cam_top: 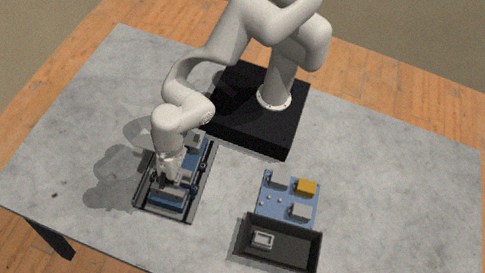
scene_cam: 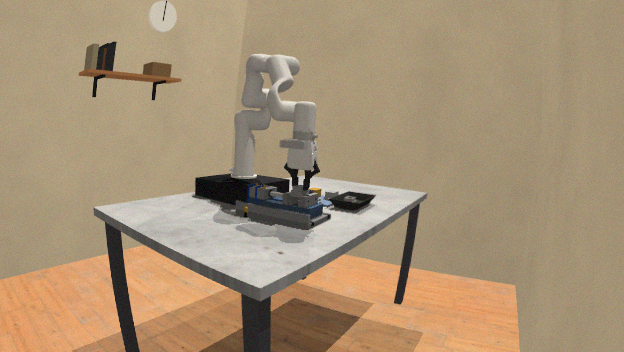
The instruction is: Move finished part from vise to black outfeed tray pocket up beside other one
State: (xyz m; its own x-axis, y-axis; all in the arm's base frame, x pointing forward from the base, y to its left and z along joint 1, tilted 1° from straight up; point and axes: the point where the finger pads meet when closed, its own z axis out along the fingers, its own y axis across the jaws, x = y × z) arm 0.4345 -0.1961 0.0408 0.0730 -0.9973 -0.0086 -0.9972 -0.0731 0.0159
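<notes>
Fingers (scene_cam: 301,184) clamped on the finished part (scene_cam: 300,190) seated in the vise (scene_cam: 280,212) on the bench (scene_cam: 200,235); likely rigid, dense, smooth-sided, best held square across flat flanks, below the pocket, well apart from the black outfeed tray (cam_top: 315,254).

Workshop: vise (cam_top: 172,185), arm (wall shelf (scene_cam: 129,76)).
</notes>
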